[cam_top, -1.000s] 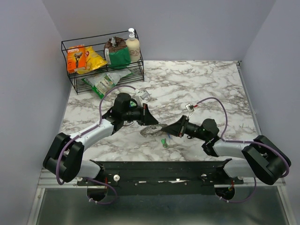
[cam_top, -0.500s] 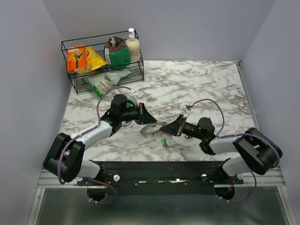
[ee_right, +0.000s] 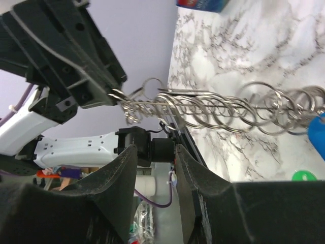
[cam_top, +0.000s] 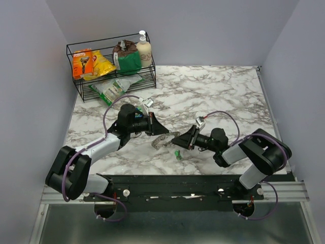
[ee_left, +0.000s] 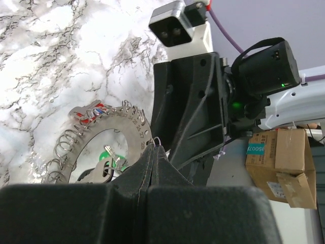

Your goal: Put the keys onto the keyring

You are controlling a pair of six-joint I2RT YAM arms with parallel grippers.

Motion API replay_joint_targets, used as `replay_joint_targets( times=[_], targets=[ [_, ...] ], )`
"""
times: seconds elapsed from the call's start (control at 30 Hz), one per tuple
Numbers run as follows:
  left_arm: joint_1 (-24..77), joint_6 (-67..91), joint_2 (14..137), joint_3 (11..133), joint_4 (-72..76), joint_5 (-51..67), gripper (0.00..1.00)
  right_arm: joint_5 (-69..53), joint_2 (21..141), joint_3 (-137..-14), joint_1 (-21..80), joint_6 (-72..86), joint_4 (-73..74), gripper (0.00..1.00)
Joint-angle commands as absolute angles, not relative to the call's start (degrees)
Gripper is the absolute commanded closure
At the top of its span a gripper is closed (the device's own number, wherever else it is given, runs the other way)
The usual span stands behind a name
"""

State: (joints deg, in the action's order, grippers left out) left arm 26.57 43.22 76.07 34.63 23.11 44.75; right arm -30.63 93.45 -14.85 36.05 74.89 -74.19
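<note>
The keyring (cam_top: 165,142) is a flat silver disc with many small wire loops round its rim (ee_left: 127,124). My left gripper (cam_top: 158,130) is shut on one loop at the disc's edge (ee_left: 155,146), tilting the disc off the marble. My right gripper (cam_top: 179,138) faces it from the right. It stands open (ee_right: 155,152) just below the row of loops (ee_right: 218,109), with nothing between its fingers. A green-headed key (cam_top: 177,154) lies on the marble under the ring (ee_left: 107,152). Red and blue key heads (ee_left: 91,113) show at the disc's far side, and a blue head (ee_right: 317,133) sits at the right wrist view's edge.
A black wire rack (cam_top: 75,76) with packets and a pump bottle stands at the back left. The black mounting rail (cam_top: 172,185) runs along the near edge. Grey walls close in the left, back and right. A cardboard box (ee_left: 277,157) sits beyond the table.
My right gripper has moved left, closer to the ring, and its arm has dropped lower. My left gripper has stayed in place, still pinching the ring.
</note>
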Motion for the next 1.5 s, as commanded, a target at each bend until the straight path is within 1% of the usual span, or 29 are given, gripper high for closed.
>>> replay_joint_targets(
  times=[0.0,0.13,0.23,0.27,0.37,0.43,0.53,0.77,0.9,1.27,1.47],
  targets=[
    [26.10,43.68,75.06,34.28,25.31,45.00,1.00,-28.13,89.40,-16.08,36.48,72.17,-85.61,0.55],
    [26.02,44.12,74.71,34.28,25.66,44.12,1.00,-26.55,86.58,-16.87,36.91,69.88,-80.43,0.55],
    [25.84,44.82,74.10,34.10,26.10,43.07,1.00,-23.57,81.24,-17.66,37.26,66.19,-69.99,0.56],
    [25.84,45.00,73.83,33.84,26.36,42.46,1.00,-22.60,79.73,-17.93,37.44,65.05,-63.78,0.56],
    [25.58,45.61,72.60,33.23,26.54,41.14,1.00,-17.41,73.23,-18.19,37.97,61.27,-51.82,0.55],
    [25.31,46.49,71.72,32.61,27.24,39.38,1.00,-15.48,70.94,-18.11,37.97,59.59,-48.62,0.55],
    [25.05,47.89,71.10,31.20,29.35,37.80,1.00,-16.51,70.05,-17.75,37.97,59.32,-49.39,0.55],
    [24.52,53.26,71.63,27.52,36.20,35.95,1.00,-22.15,79.01,-18.36,38.85,62.40,-62.21,0.56],
    [24.26,54.75,72.33,26.72,38.67,36.30,1.00,-23.64,82.17,-19.77,39.81,62.75,-65.12,0.55],
    [24.00,55.63,73.04,26.10,41.31,37.62,1.00,-23.82,85.60,-21.45,40.08,63.37,-67.24,0.56],
    [23.91,55.99,73.83,26.19,42.36,38.23,1.00,-21.89,83.77,-21.09,40.17,61.44,-64.70,0.57]
  ],
)
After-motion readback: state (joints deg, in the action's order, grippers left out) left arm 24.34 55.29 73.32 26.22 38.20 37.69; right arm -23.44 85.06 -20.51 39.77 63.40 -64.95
